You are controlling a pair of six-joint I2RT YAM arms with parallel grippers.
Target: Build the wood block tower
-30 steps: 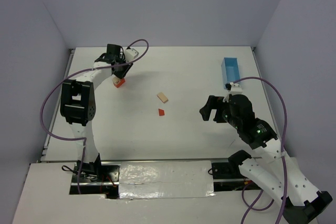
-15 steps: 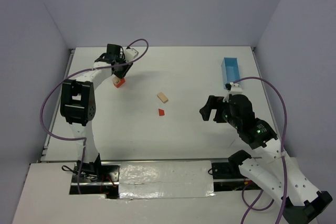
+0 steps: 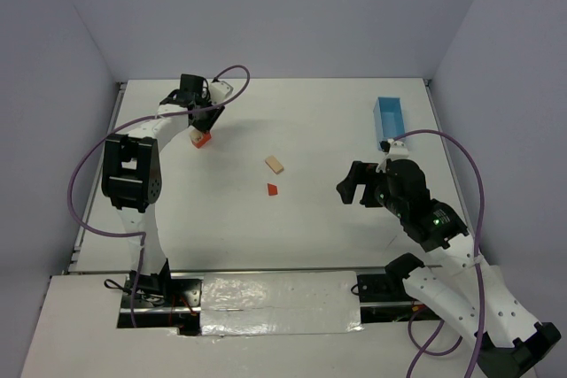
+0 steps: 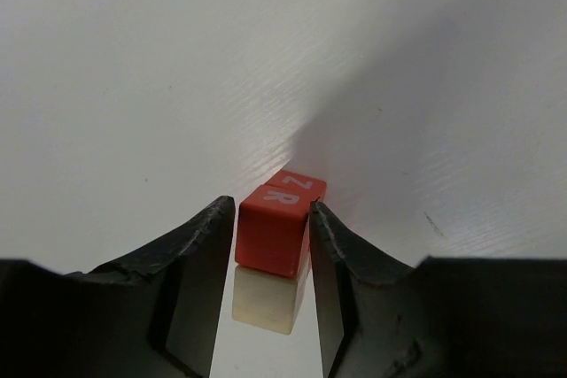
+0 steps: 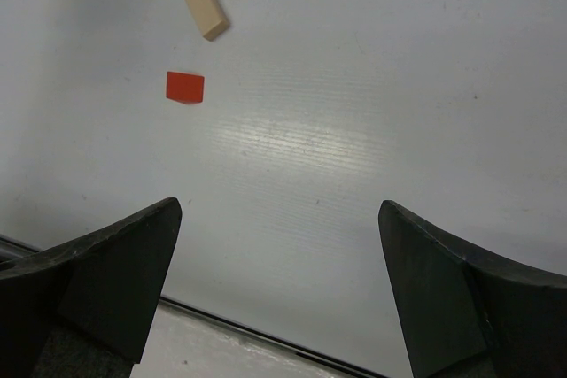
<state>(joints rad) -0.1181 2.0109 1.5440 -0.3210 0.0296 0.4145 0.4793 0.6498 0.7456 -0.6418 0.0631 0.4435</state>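
At the table's far left a red-orange cube marked R (image 4: 273, 232) sits on a tan cube (image 4: 266, 300), and a second red cube marked Z (image 4: 301, 185) stands right behind them. My left gripper (image 4: 272, 208) straddles the R cube, open, with a thin gap at its left finger. From above this stack (image 3: 202, 139) shows under the left gripper (image 3: 198, 130). A tan slab (image 3: 275, 164) (image 5: 206, 10) and a red wedge (image 3: 273, 189) (image 5: 185, 87) lie loose mid-table. My right gripper (image 3: 353, 187) (image 5: 279, 219) hovers wide open and empty to their right.
A light blue rectangular box (image 3: 390, 119) stands at the far right of the table, behind the right arm. The table's near edge (image 5: 266, 338) runs well short of the right gripper. The left arm's purple cable (image 3: 232, 77) loops above the stack.
The left jaws have widened slightly around the R cube. Neither arm nor any block has visibly shifted.
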